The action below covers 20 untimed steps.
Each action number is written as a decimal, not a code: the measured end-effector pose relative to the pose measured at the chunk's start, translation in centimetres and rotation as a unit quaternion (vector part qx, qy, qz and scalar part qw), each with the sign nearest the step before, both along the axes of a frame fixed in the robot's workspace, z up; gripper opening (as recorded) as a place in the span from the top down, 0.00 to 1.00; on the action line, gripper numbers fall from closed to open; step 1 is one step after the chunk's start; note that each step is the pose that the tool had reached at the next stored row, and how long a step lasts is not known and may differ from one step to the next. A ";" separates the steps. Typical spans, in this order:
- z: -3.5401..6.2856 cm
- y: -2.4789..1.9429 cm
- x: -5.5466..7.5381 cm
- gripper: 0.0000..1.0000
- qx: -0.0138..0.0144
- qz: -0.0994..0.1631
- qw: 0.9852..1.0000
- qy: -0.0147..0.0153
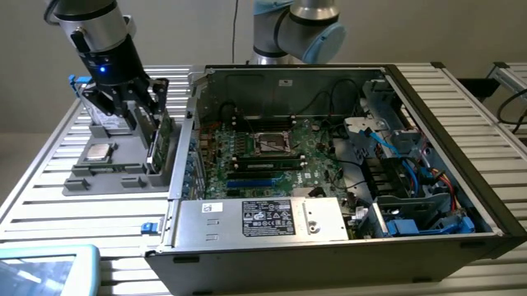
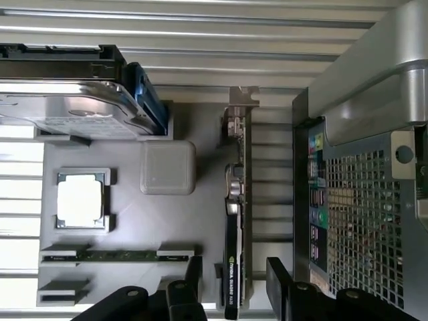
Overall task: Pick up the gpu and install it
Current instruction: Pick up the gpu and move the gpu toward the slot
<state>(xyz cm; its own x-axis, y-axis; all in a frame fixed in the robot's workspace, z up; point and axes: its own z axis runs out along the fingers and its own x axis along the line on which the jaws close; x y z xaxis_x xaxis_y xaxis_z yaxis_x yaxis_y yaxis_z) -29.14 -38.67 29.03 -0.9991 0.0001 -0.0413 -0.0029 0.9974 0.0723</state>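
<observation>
At about ten o'clock in the exterior view, the gripper [image 1: 142,105] hangs from the arm over a grey parts tray [image 1: 99,182], which lies on the slatted metal table [image 1: 41,206] at nine o'clock from the open computer case [image 1: 288,253]. The gpu [image 1: 158,145] stands on its long edge in a slot along the tray's three o'clock side, the side nearest the case, with its green board facing the case. In the wrist view the gripper [image 2: 235,262] straddles one end of the gpu [image 2: 237,200]: the two dark fingers [image 2: 196,267] are spread apart, one on each face of the card, with a gap showing between each finger and the card, so nothing is pinched. On the tray [image 2: 167,227], a silver hard drive [image 1: 105,118] stands at the twelve o'clock end as the exterior view shows it, and a square processor chip [image 1: 99,152] lies at six o'clock from it. The wrist view also shows the hard drive [image 2: 67,110], the chip [image 2: 80,200], a thin memory stick [image 2: 117,255] in its holder and a plain grey block [image 2: 167,167]. Inside the case the motherboard [image 1: 272,154] lies exposed, with the power supply [image 1: 263,219] at six o'clock from it.
</observation>
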 end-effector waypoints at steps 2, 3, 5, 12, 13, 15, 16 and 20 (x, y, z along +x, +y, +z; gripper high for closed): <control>-0.25 -0.01 0.0 0.50 0.003 0.000 1.000 0.000; -0.33 -0.01 0.0 0.50 0.006 0.000 1.000 -0.001; -0.46 -0.01 -0.1 0.50 0.012 0.000 1.000 -0.003; -1.61 -0.26 -0.2 0.50 0.017 -0.001 1.000 -0.004; -1.79 -0.28 -0.2 0.50 0.017 -0.001 1.000 -0.004; -2.15 -0.29 -0.2 0.50 0.017 -0.001 1.000 -0.004; -2.33 -0.29 -0.2 0.50 0.017 -0.002 1.000 -0.004; -3.06 -0.29 -0.2 0.50 0.018 -0.002 1.000 -0.004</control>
<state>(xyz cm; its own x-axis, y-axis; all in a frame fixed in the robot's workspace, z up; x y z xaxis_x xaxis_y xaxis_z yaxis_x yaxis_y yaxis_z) -29.32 -38.95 25.98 -0.9988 0.0052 -0.0488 0.0000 0.9942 0.1073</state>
